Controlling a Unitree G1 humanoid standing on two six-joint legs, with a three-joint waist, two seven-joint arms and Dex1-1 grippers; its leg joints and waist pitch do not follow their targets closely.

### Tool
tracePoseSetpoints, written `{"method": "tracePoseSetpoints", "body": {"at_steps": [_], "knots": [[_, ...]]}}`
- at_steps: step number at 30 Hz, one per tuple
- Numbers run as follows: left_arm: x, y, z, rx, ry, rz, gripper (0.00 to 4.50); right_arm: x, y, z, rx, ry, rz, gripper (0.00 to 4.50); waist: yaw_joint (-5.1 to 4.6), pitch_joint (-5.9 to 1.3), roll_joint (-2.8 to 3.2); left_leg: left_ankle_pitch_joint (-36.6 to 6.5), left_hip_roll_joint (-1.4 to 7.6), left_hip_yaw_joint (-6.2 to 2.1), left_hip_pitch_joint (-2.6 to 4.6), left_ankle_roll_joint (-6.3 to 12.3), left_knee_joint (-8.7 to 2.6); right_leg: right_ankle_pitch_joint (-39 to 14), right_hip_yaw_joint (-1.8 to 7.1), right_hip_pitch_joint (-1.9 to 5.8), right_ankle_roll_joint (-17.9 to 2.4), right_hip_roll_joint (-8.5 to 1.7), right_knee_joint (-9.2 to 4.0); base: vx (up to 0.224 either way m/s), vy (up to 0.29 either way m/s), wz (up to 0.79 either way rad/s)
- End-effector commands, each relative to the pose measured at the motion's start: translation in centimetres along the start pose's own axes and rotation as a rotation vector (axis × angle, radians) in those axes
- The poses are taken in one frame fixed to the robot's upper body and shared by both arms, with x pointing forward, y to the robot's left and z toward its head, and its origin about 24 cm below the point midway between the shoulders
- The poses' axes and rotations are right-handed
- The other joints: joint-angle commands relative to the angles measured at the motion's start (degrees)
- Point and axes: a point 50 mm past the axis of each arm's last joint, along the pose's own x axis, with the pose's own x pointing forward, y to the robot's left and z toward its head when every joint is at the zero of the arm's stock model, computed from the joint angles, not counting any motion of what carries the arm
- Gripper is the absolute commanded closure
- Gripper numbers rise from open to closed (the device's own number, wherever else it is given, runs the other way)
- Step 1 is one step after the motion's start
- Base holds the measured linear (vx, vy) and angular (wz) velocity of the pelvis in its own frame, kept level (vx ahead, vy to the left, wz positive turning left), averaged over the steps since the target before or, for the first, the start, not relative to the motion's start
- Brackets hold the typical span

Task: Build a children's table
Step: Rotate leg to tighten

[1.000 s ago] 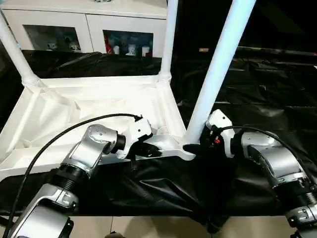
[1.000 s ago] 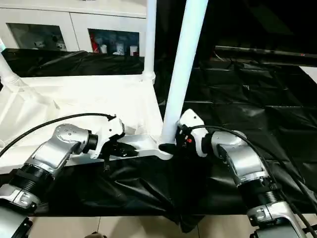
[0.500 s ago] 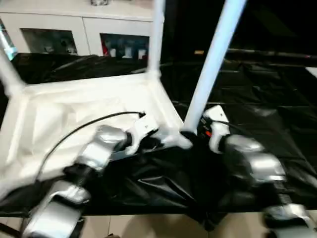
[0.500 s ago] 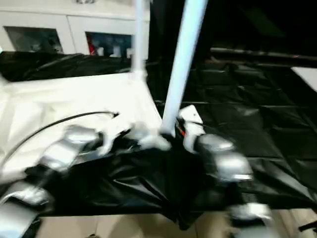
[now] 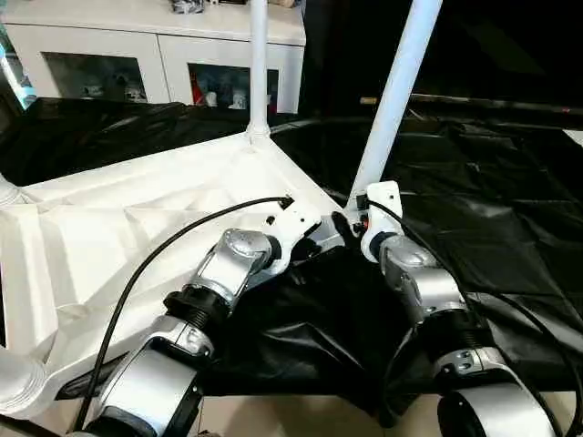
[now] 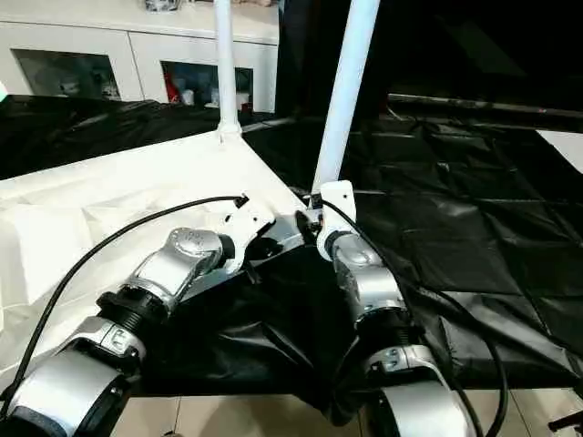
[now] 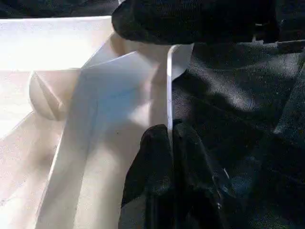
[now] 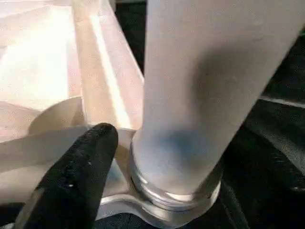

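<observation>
Your white ribbed plastic tabletop (image 5: 137,218) lies upside down on the black sheeting (image 5: 492,200) and has swung round since a second ago, near corner now between your grippers. Left gripper (image 7: 169,138) stays pressed shut on the tabletop's thin rim. Right gripper (image 8: 157,143) stands spread around the white tubular leg (image 5: 392,100) at that corner socket, letting go. Leg looks seated.
</observation>
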Motion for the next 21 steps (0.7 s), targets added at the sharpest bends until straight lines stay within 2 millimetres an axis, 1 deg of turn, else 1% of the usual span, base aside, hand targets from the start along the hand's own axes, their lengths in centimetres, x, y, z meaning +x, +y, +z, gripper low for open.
{"method": "tracePoseSetpoints", "body": {"at_steps": [1,3,4,5,6,7,8,9,10,11,13,14,15,16,17,18,19,20,21], "knots": [[0.1,-0.7,0.0,0.019,-0.044,-0.078,4.5,-0.6,-0.3,-0.8,-0.039,0.064,0.124,0.52,-0.04,-2.91,-0.11,-21.0,0.1,0.4,0.36,0.2,-4.05,-19.7,0.95,2.02,-7.1,-1.42,-4.77,0.0,0.0,0.0],[-0.3,-0.2,-0.4,0.015,-0.041,-0.079,4.5,-1.2,-1.7,-0.6,-0.072,0.065,0.132,0.41,0.21,-2.78,-0.18,-19.8,0.14,0.48,0.25,0.67,-4.06,-18.4,1.0,2.19,-7.2,-1.36,-4.79,0.0,0.0,0.0],[-0.6,0.0,-0.5,0.021,-0.042,-0.084,4.5,-1.6,-2.3,-0.4,-0.084,0.061,0.144,0.36,0.37,-2.87,-0.24,-19.1,0.12,0.58,0.25,0.88,-3.96,-18.0,1.08,2.18,-7.5,-1.47,-4.72,0.0,0.0,0.0],[-0.8,0.1,-0.6,0.025,-0.043,-0.089,4.5,-1.9,-2.9,-0.3,-0.093,0.059,0.154,0.15,0.58,-2.93,-0.17,-18.7,0.12,0.53,0.29,0.93,-3.94,-17.7,1.02,2.26,-7.7,-1.53,-4.64,0.0,0.0,0.0],[-1.2,0.3,-0.9,0.03,-0.044,-0.103,4.5,-2.6,-3.7,0.0,-0.113,0.056,0.183,0.15,0.82,-3.08,-0.36,-17.1,0.18,0.63,0.22,1.26,-3.82,-15.8,1.06,2.45,-8.2,-1.54,-4.42,0.0,0.0,0.0],[-1.5,0.5,-1.0,0.031,-0.044,-0.113,4.5,-3.0,-4.2,0.2,-0.127,0.055,0.203,0.06,0.87,-3.05,-0.18,-15.9,0.22,0.64,0.09,1.54,-3.84,-13.6,1.05,2.64,-8.9,-1.47,-4.23,0.0,0.0,0.0],[-1.9,0.3,-1.1,0.044,-0.059,-0.16,4.5,-3.7,-4.5,0.5,-0.163,0.048,0.263,0.06,0.92,-3.02,-0.19,-15.4,0.31,0.62,0.09,1.63,-3.84,-12.8,1.02,2.69,-9.2,-1.46,-4.09,0.0,0.0,0.0],[-2.6,0.1,-1.2,0.07,-0.079,-0.237,4.5,-4.8,-4.9,0.8,-0.217,0.049,0.351,0.06,1.05,-3.0,-0.35,-14.3,0.28,0.7,-0.06,2.37,-3.67,-11.1,1.03,2.92,-9.7,-1.44,-3.86,0.0,0.0,0.0],[-2.9,-0.1,-1.3,0.081,-0.084,-0.264,4.5,-5.1,-5.0,0.8,-0.236,0.052,0.381,0.06,1.11,-2.96,-0.03,-14.4,0.4,0.74,0.03,2.92,-3.67,-10.5,1.1,2.9,-10.4,-1.46,-3.91,0.0,0.0,0.0],[-3.1,-0.2,-1.3,0.09,-0.092,-0.292,4.5,-5.5,-5.1,0.9,-0.251,0.057,0.411,0.06,1.04,-2.93,-0.08,-14.5,0.45,0.76,0.03,3.0,-3.71,-10.7,1.08,2.86,-10.5,-1.47,-3.88,0.0,0.0,0.0],[-4.0,-0.7,-1.5,0.12,-0.102,-0.386,4.5,-6.9,-5.3,1.0,-0.296,0.079,0.53,0.06,0.95,-2.98,-0.07,-14.4,0.47,0.8,0.05,3.17,-3.7,-11.2,1.06,2.82,-10.9,-1.47,-3.81,0.0,0.0,0.0],[-4.2,-0.7,-1.6,0.125,-0.099,-0.4,4.5,-7.1,-5.3,1.0,-0.3,0.082,0.552,0.06,0.97,-2.92,-0.03,-14.8,0.55,0.78,0.07,3.21,-3.76,-11.5,1.05,2.82,-11.0,-1.44,-3.84,0.0,0.0,0.0],[-4.3,-0.7,-1.7,0.129,-0.095,-0.41,4.5,-7.3,-5.3,1.1,-0.303,0.083,0.569,0.06,1.04,-2.96,0.08,-14.8,0.72,0.82,0.24,3.41,-3.71,-11.0,1.13,2.65,-11.4,-1.5,-3.75,0.0,0.0,0.0],[-4.5,-0.8,-1.8,0.135,-0.091,-0.423,4.5,-7.5,-5.3,1.1,-0.307,0.085,0.59,0.06,0.98,-2.88,0.32,-15.3,0.74,0.82,0.27,3.27,-3.78,-11.2,1.11,2.5,-11.8,-1.42,-3.81,0.0,0.0,0.0],[-4.6,-0.8,-1.8,0.14,-0.086,-0.438,4.5,-7.6,-5.2,1.1,-0.299,0.089,0.608,0.06,1.03,-2.85,0.28,-15.7,0.74,0.83,0.29,3.06,-3.81,-11.6,1.09,2.47,-11.8,-1.43,-3.83,0.0,0.0,0.0],[-4.9,-1.0,-1.9,0.14,-0.085,-0.461,4.5,-7.8,-5.1,1.1,-0.3,0.097,0.631,0.06,1.03,-2.77,0.06,-16.5,0.78,0.76,0.29,2.71,-3.93,-12.9,1.05,2.51,-11.7,-1.5,-3.85,0.0,0.0,0.0],[-5.0,-1.1,-1.9,0.141,-0.085,-0.476,4.5,-7.9,-5.0,1.1,-0.3,0.103,0.646,0.06,1.05,-2.71,0.2,-17.4,0.79,0.8,0.4,2.29,-3.99,-14.6,1.1,2.3,-11.4,-1.52,-4.03,0.0,0.0,0.0],[-5.2,-1.2,-1.9,0.144,-0.083,-0.487,4.5,-8.2,-4.6,0.7,-0.317,0.128,0.697,0.06,1.08,-2.71,0.23,-17.8,0.81,0.76,0.49,2.08,-3.98,-15.1,1.1,2.28,-11.3,-1.54,-4.06,0.0,0.0,0.0],[-5.2,-1.2,-1.9,0.146,-0.083,-0.492,4.5,-8.2,-4.4,0.5,-0.321,0.138,0.713,0.06,1.22,-2.65,0.22,-18.1,0.88,0.74,0.45,1.87,-4.05,-15.5,1.16,2.32,-11.0,-1.59,-4.1,0.0,0.0,0.0]]}}
